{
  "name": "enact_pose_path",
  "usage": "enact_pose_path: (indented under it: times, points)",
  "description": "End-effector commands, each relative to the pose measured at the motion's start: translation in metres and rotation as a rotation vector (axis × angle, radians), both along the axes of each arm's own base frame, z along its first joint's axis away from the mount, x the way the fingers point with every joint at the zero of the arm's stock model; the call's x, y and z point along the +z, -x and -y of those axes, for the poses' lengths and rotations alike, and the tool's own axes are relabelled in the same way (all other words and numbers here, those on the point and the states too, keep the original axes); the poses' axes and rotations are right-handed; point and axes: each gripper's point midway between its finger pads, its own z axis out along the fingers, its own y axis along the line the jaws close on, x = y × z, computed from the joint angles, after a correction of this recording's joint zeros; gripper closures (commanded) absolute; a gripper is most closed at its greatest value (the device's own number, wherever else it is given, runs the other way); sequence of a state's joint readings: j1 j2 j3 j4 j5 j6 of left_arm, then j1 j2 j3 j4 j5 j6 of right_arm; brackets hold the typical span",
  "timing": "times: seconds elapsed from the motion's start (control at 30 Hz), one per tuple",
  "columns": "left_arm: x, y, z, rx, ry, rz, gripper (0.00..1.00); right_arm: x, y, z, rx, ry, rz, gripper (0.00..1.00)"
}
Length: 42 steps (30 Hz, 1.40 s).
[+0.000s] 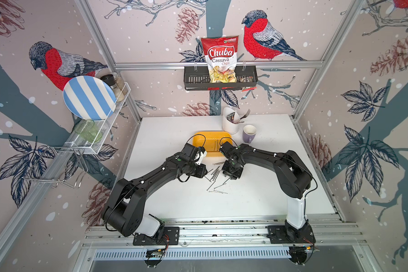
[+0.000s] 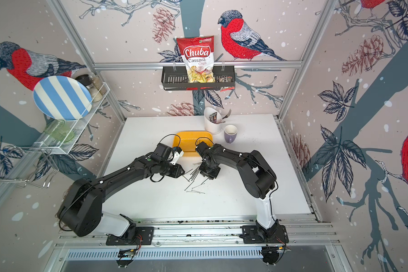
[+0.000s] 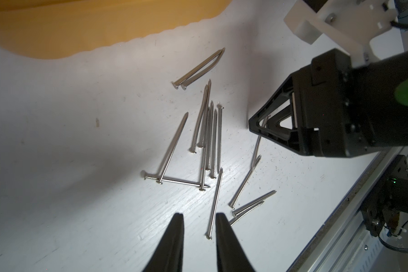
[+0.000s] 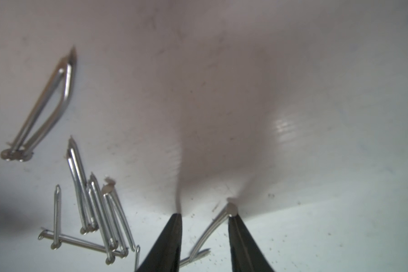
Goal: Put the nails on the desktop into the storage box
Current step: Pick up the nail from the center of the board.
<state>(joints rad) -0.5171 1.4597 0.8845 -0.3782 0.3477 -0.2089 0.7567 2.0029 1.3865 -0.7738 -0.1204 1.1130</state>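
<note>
Nearest, on the white surface [image 1: 257,195], loose nails [image 1: 216,176] scattered between the two arms: well over a dozen, some crossing, several bunched side by side. At the scatter's left side, the left hand [image 3: 199,214], fingers apart and gripping nothing, with one nail lying just beside a fingertip. At the right side, the right hand [image 4: 205,215], down at the surface with fingers apart around a single nail [image 4: 211,226], the head against one fingertip, not yet pinched. Beyond both hands, the yellow storage box [image 1: 212,137], near the scatter but apart from it; too unclear to say whether holding any nails yet. Judged far from finished: nearly all the picking, carrying and dropping left to do.
</note>
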Motion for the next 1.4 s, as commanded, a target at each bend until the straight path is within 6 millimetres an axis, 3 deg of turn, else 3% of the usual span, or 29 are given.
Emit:
enact_pose_path:
  times: [0.0,0.4,0.53,0.8,1.0,1.17,1.37]
  points:
    - [0.002,-0.002,0.001,-0.013,0.0,0.026,0.73,-0.005,-0.008,0.016,0.042,0.096,0.014,0.66]
    - [0.005,-0.004,-0.003,-0.011,-0.009,0.038,0.73,-0.008,-0.041,0.015,0.126,0.176,0.054,0.99]
    - [0.005,-0.005,-0.004,-0.003,-0.008,0.034,0.73,-0.002,-0.047,0.011,0.174,0.182,0.085,1.0]
    - [0.008,-0.011,-0.007,0.029,0.026,0.028,0.73,0.05,-0.055,0.002,0.265,0.149,0.234,1.0]
    - [0.011,-0.016,-0.01,0.065,0.067,0.019,0.73,0.104,-0.065,-0.009,0.285,0.062,0.355,1.0]
    - [0.013,-0.02,-0.012,0.088,0.089,0.015,0.73,0.139,-0.094,-0.024,0.296,0.025,0.438,1.0]
    - [0.017,-0.022,-0.016,0.101,0.089,0.023,0.73,0.152,-0.145,-0.034,0.31,0.02,0.487,1.0]
